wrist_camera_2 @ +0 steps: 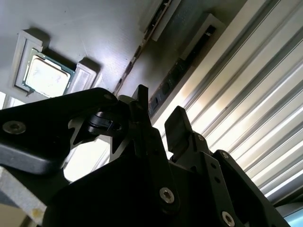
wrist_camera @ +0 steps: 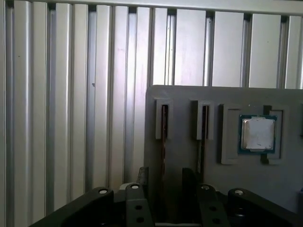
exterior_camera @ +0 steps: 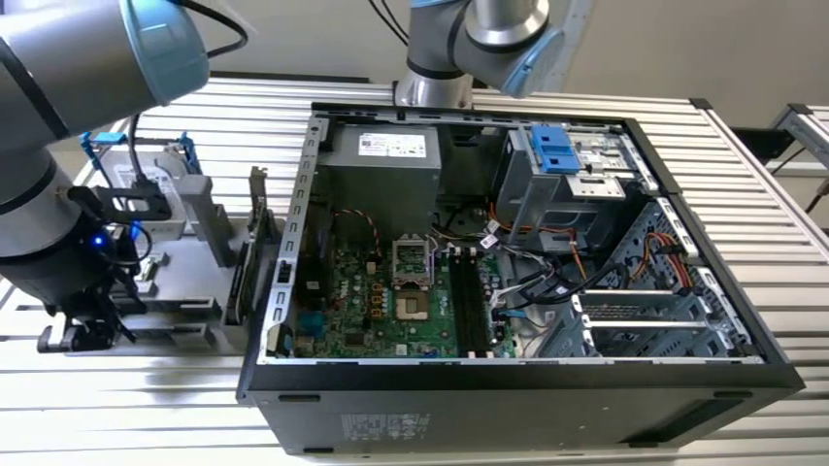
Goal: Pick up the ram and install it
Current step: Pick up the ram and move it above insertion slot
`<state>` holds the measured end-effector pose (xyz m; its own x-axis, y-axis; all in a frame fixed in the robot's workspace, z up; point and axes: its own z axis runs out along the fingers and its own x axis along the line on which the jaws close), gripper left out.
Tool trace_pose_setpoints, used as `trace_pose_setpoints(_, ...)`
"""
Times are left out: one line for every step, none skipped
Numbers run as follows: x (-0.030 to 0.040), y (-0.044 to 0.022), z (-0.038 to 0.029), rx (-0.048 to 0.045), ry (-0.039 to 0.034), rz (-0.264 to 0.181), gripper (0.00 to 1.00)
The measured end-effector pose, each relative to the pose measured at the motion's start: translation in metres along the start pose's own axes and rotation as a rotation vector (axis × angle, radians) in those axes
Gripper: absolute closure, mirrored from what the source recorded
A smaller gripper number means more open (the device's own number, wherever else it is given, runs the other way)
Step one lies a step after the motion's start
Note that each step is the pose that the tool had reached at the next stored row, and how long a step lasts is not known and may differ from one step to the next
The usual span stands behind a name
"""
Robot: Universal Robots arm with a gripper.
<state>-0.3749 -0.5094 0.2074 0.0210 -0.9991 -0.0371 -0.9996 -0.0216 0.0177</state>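
Grey parts holder (exterior_camera: 182, 291) sits at 9 o'clock from the open PC case (exterior_camera: 518, 383) in the exterior view. In the first wrist view the gripper (wrist_camera: 165, 176) is spread open, holding nothing. It straddles the ram (wrist_camera: 164, 125), which stands edge-on in its holder slot, small gap either side.

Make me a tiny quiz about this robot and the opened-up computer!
1. True or false: the square silver processor chip sits in the flat grey parts tray.
2. What is nearest the black two-fingered claw? A: the thin dark ram stick standing in a tray slot. B: a blue drive bracket. C: a green circuit board.
3. Fill in: the claw's fingers are ___ (open or shut).
Key: 1 true; 2 A; 3 open.
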Motion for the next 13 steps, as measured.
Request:
trace_pose_setpoints(0.0002,0.0,0.0008,0.0,-0.0001,-0.001,0.0)
trace_pose_setpoints(0.0002,-0.0001,0.0016,-0.0001,-0.0001,-0.001,0.0)
trace_pose_setpoints(0.0003,-0.0001,0.0025,-0.0003,0.0,-0.002,0.0)
trace_pose_setpoints(0.0003,-0.0001,0.0036,-0.0005,0.0002,-0.003,0.0)
trace_pose_setpoints(0.0004,-0.0001,0.0046,-0.0009,0.0005,-0.003,0.0)
trace_pose_setpoints(0.0004,-0.0001,0.0056,-0.001,0.0009,-0.004,0.0)
trace_pose_setpoints(0.0005,-0.0002,0.0067,-0.0011,0.0012,-0.004,0.0)
trace_pose_setpoints(0.0005,-0.0002,0.0077,-0.0011,0.0017,-0.005,0.0)
trace_pose_setpoints(0.0006,-0.0002,0.0087,-0.0011,0.0021,-0.005,0.0)
trace_pose_setpoints(0.0006,-0.0002,0.0094,-0.0012,0.0023,-0.006,0.0)
trace_pose_setpoints(0.0006,-0.0002,0.0101,-0.0013,0.0025,-0.006,0.0)
trace_pose_setpoints(0.0007,-0.0002,0.0108,-0.0012,0.0026,-0.006,0.0)
trace_pose_setpoints(0.0007,-0.0002,0.0114,-0.0013,0.0027,-0.007,0.0)
